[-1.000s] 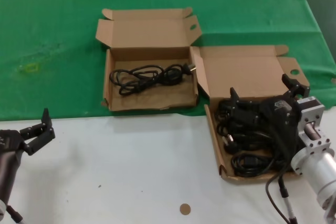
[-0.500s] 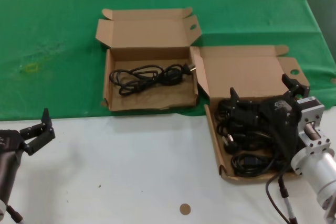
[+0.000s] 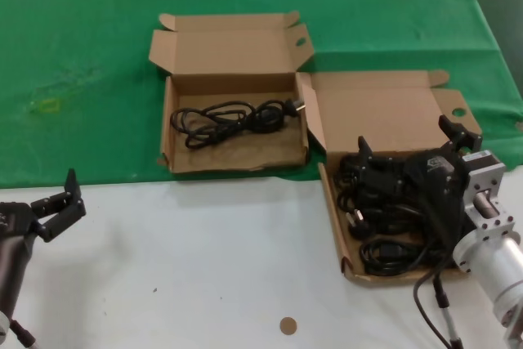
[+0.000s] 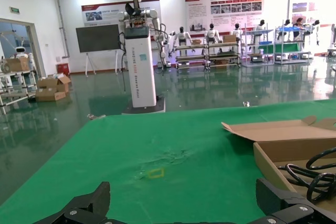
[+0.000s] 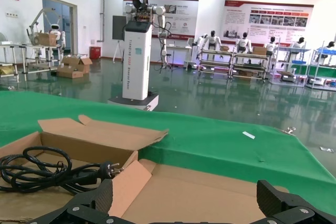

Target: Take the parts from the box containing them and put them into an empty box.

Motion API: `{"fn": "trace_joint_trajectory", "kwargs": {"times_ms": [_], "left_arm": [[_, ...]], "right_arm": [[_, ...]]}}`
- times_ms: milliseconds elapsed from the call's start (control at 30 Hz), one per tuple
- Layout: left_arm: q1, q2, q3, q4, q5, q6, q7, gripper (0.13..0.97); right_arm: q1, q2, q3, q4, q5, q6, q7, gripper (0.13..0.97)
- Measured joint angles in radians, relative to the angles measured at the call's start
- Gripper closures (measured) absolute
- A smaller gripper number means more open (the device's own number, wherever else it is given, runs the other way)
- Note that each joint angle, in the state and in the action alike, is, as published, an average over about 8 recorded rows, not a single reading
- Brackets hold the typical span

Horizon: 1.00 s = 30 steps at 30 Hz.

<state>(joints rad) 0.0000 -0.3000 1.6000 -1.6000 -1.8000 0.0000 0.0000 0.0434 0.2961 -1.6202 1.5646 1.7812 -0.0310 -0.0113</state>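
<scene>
Parts: black coiled power cables (image 3: 384,218) heaped in the shallow brown cardboard box (image 3: 333,210) at the counter's right.
Receiving box: twin brown carton (image 3: 167,132) holding one cable (image 3: 233,118).
Right pincer (image 3: 407,146): spread open above the heap, gripping nothing.
Left pincer (image 3: 55,202): open, idle near left.
Risk: tangled coils could lift together or drag the box.

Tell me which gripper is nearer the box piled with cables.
Right. The right gripper hangs open directly over the full box and its cables; the left gripper sits open far off at the table's near-left edge.
</scene>
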Motion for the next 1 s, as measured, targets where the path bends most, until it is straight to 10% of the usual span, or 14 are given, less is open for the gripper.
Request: {"fn": "trace_joint_trajectory", "kwargs": {"times_ms": [1000], "left_arm": [[0.000,0.000,0.000,0.000,0.000,0.000,0.000,0.132]], "right_arm": [[0.000,0.000,0.000,0.000,0.000,0.000,0.000,0.129]]}}
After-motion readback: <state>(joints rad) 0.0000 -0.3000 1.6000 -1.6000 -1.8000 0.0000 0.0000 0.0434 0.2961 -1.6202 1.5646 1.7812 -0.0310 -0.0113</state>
